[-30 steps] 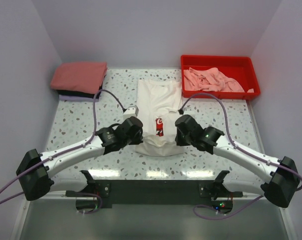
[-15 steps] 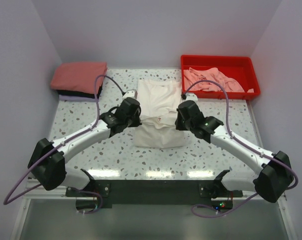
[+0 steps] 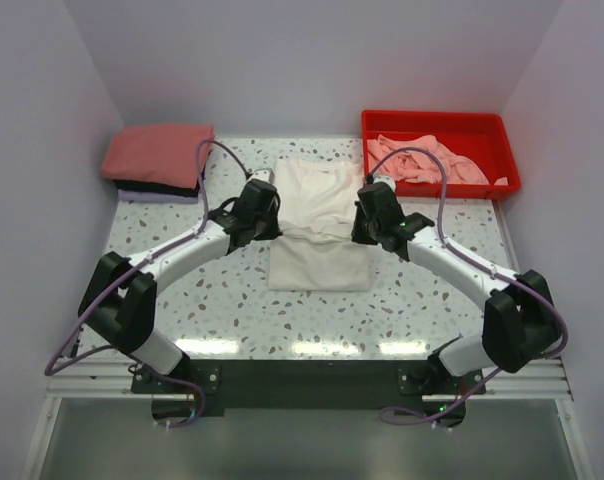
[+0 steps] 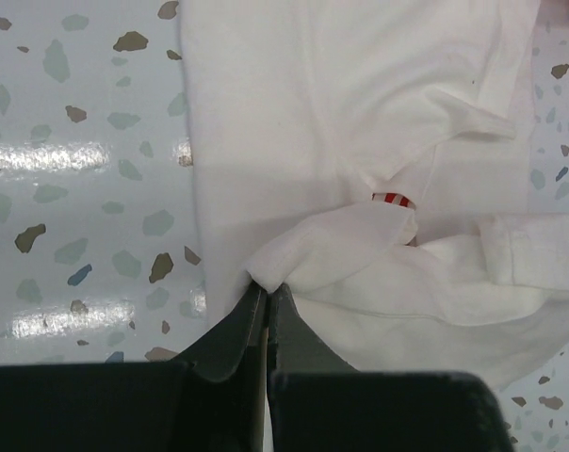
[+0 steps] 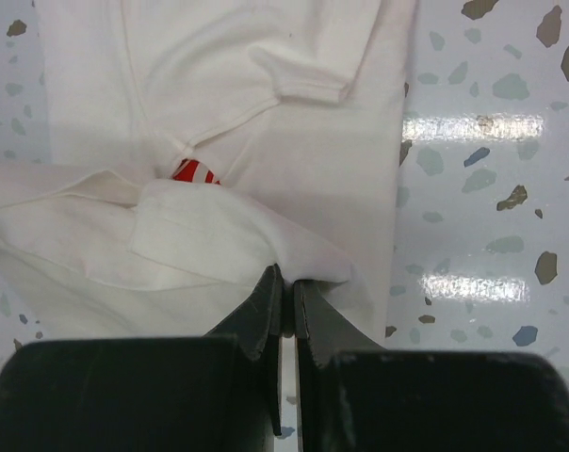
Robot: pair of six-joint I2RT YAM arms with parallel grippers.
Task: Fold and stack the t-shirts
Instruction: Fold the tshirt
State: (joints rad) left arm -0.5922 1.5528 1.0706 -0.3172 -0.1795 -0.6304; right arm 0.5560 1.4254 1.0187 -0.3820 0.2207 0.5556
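White tee (image 3: 317, 265) is laid mid-table, part folded, with its near hem doubled over toward the collar. Left gripper (image 4: 268, 287) is clamped on the tee's left corner and right gripper (image 5: 286, 280) on its right corner. This fold is judged nearly done and not yet laid flat. A stack (image 3: 159, 160) of 3 folded tees is seen far left. Pink tees (image 3: 422, 162) are left unfolded in the tray (image 3: 437, 122).

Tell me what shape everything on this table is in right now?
white t-shirt, partly folded, a fold pinched at both sides.
left tool, shut on the white t-shirt.
right tool, shut on the white t-shirt.
pink t-shirts, crumpled in the red tray.
folded t-shirts, stacked at the far left corner.
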